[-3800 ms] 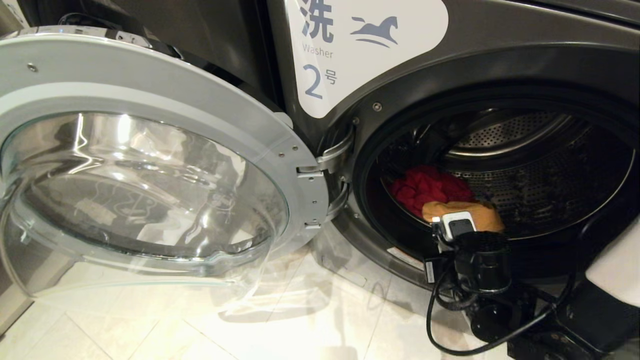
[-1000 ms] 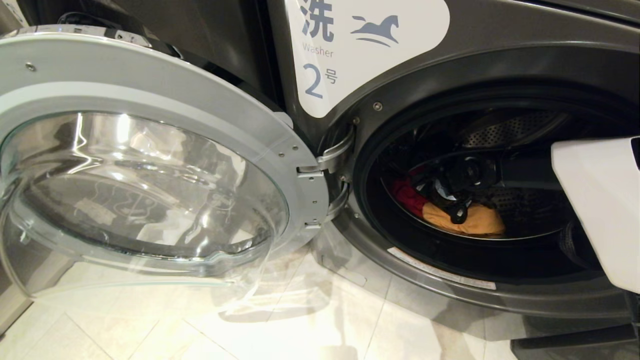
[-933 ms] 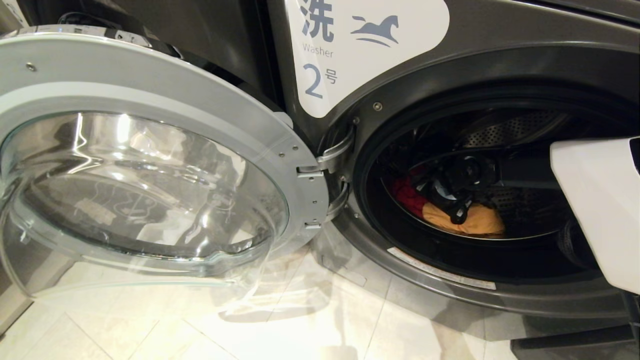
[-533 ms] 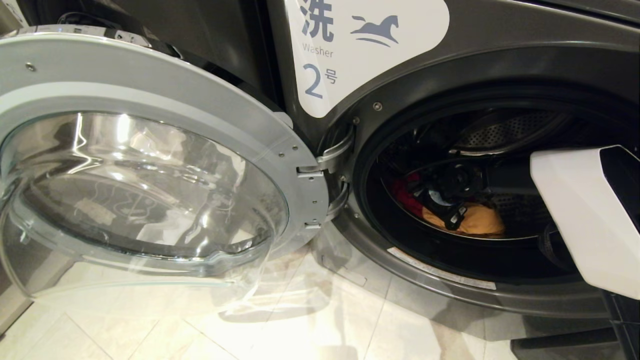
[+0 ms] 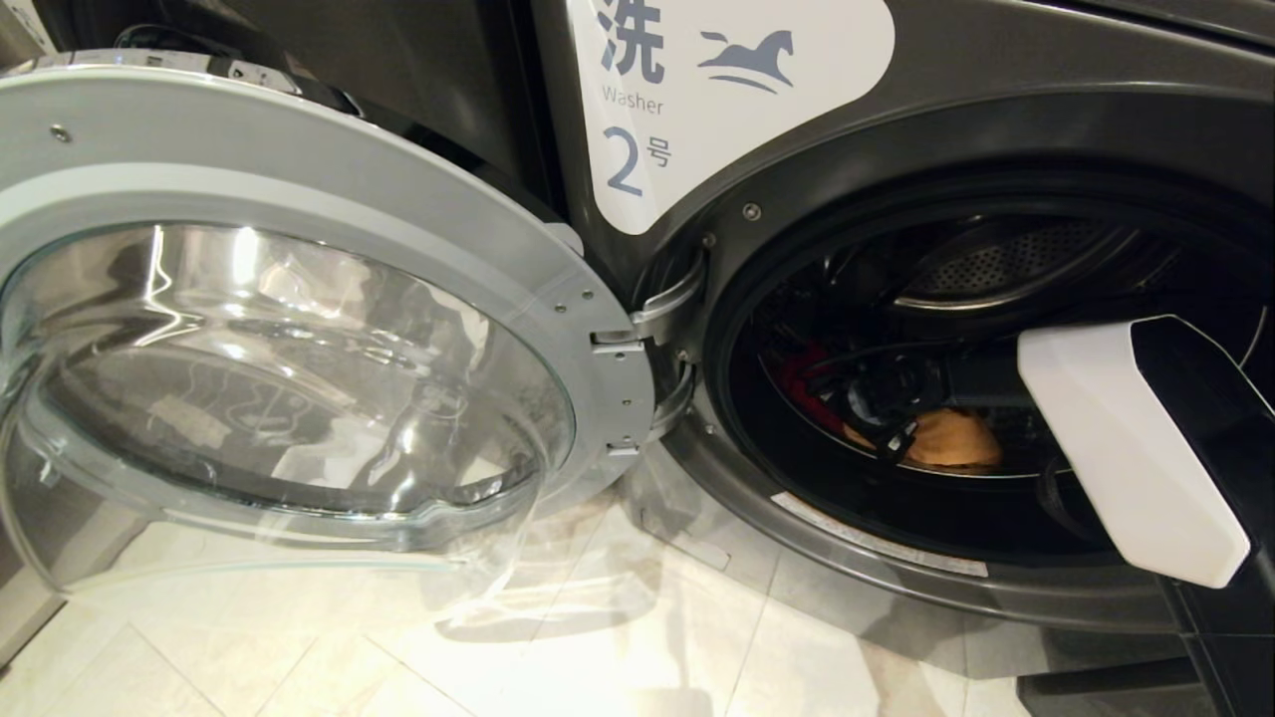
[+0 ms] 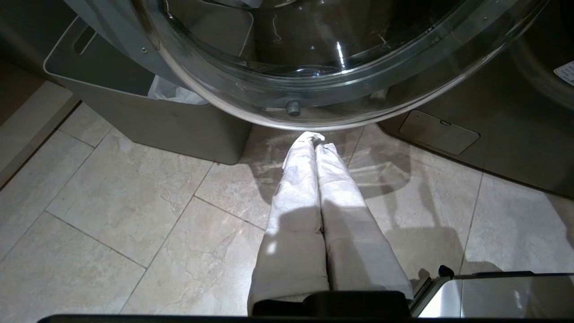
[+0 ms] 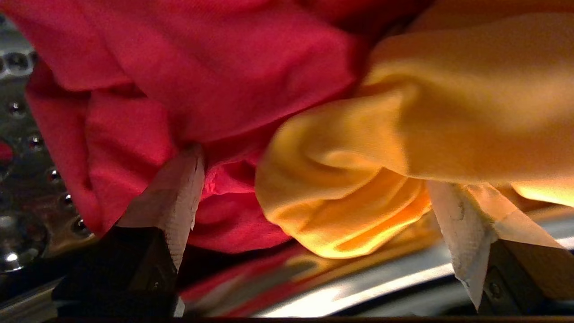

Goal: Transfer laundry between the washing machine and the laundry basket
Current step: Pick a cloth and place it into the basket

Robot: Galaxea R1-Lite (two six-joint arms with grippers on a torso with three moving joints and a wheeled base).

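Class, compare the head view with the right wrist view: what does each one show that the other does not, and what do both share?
Only the head view shows the washing machine, its open door, the floor and the right arm reaching into the drum.

Only the right wrist view shows the right gripper open, its fingers pushed in among the folds.

Both show the red cloth and the yellow cloth lying in the drum.
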